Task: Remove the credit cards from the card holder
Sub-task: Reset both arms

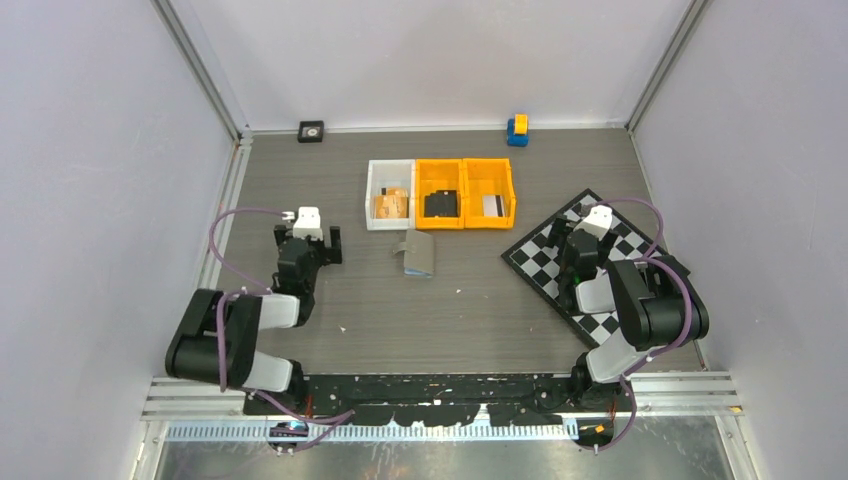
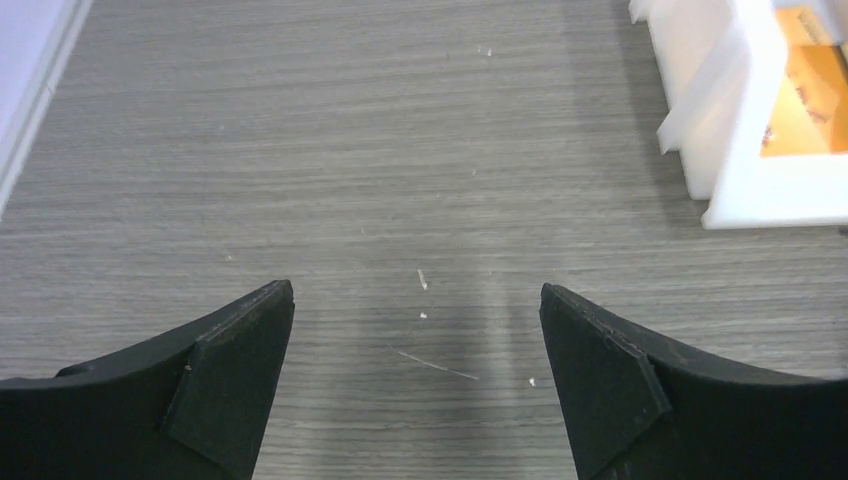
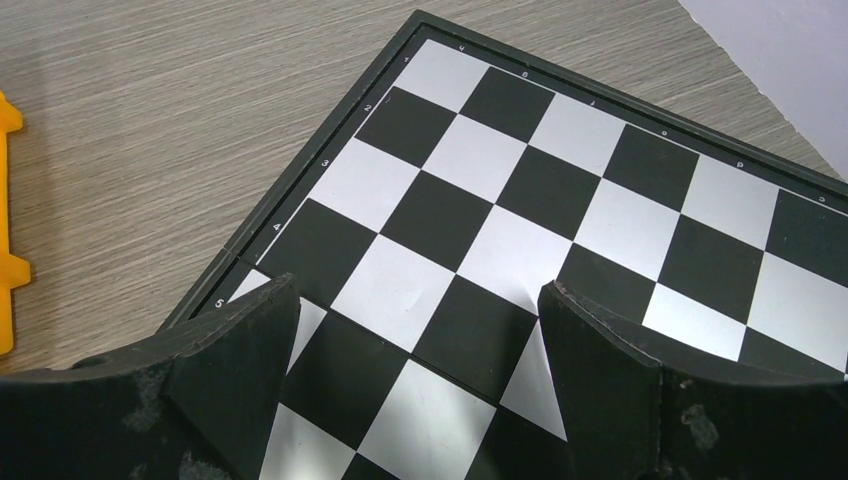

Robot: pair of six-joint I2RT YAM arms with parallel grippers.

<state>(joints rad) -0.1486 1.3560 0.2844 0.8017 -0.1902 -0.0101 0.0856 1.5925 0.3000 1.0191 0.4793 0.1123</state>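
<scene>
My left tool and right tool stand wide, empty. The wallet lies mid-table by the bins; unpinned, it could slide under a one-tool pull.

Cropped by the top and right edges of the left wrist view: white bin, with only part of the orange card inside showing. Cut off along the bottom edge there: both fingers of the left gripper. Likewise the right gripper in its own view. Cropped right and bottom: chessboard. Reduced to a sliver at the left edge: orange bin. From above, partly hidden under the right arm: the chessboard again. Too small to read: black card, grey card. Too small to tell: contents of the wallet pockets. Too small to name: black thing, blue-and-yellow thing.
</scene>
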